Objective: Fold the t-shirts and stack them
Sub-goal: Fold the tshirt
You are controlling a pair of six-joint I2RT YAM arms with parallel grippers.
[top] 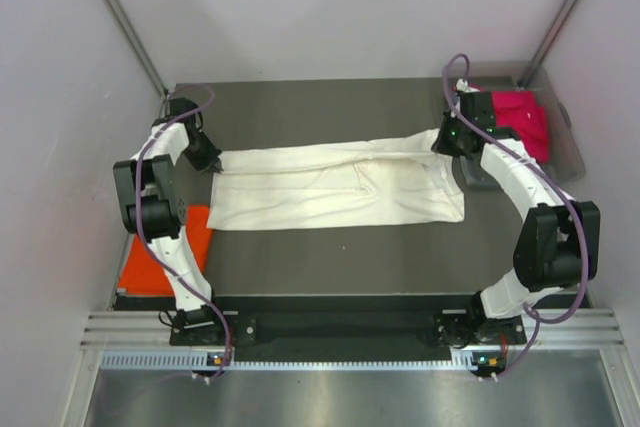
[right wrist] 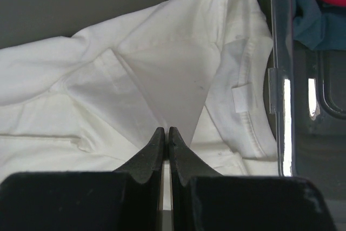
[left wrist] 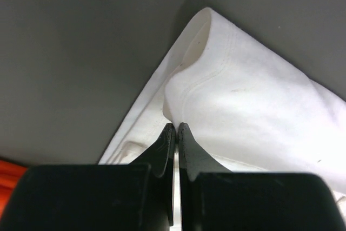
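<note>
A cream-white t-shirt (top: 335,187) lies stretched left to right across the dark table, folded lengthwise. My left gripper (top: 212,162) is shut on its left end, and the pinched cloth (left wrist: 227,85) rises from between the left fingertips (left wrist: 177,126). My right gripper (top: 447,140) is shut on the right end near the collar, with a taut fold of the cream-white t-shirt (right wrist: 173,74) running up from the right fingertips (right wrist: 166,131). An orange t-shirt (top: 165,252) lies at the front left, partly under the left arm. A magenta-pink t-shirt (top: 520,119) sits in the bin at the back right.
A clear plastic bin (top: 565,147) stands at the table's back right; its rim (right wrist: 281,74) is close beside the right gripper, with grey-blue cloth (right wrist: 311,22) inside. White walls enclose the table on three sides. A metal rail (top: 330,332) runs along the near edge.
</note>
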